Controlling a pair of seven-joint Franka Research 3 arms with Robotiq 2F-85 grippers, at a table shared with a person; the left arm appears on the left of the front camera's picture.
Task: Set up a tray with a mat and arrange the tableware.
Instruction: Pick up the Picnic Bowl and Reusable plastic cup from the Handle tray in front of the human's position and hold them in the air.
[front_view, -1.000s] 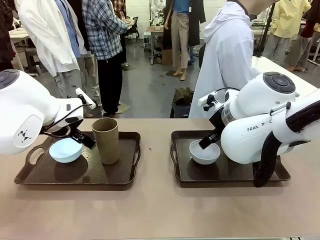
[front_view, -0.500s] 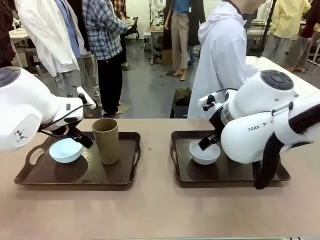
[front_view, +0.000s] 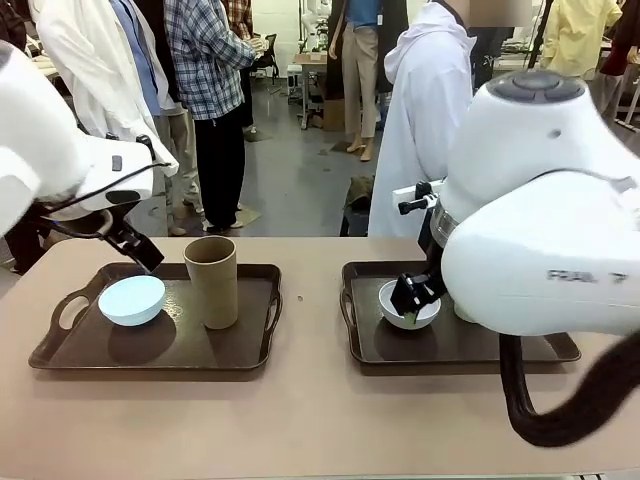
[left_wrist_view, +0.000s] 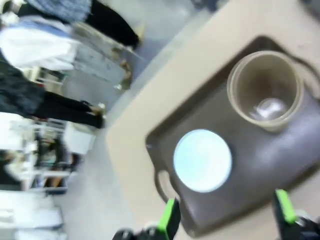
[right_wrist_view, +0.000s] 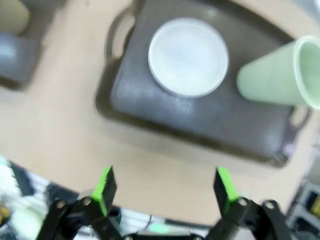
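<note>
My left tool (left_wrist_view: 227, 210), spread and empty, hangs apart from the pale blue bowl (left_wrist_view: 202, 160), which lies straight ahead on the left tray (left_wrist_view: 280, 155); my right tool (right_wrist_view: 165, 182), likewise spread, faces the greyish-white bowl (right_wrist_view: 187, 56) on the right tray (right_wrist_view: 200, 117).

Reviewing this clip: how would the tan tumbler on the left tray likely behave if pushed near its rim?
The tan tumbler stands upright, tall over a slightly narrower base, so it would probably tip rather than slide. It looks empty in the left wrist view, so likely light. Once down, its round tapered body might roll in a curve.
</note>
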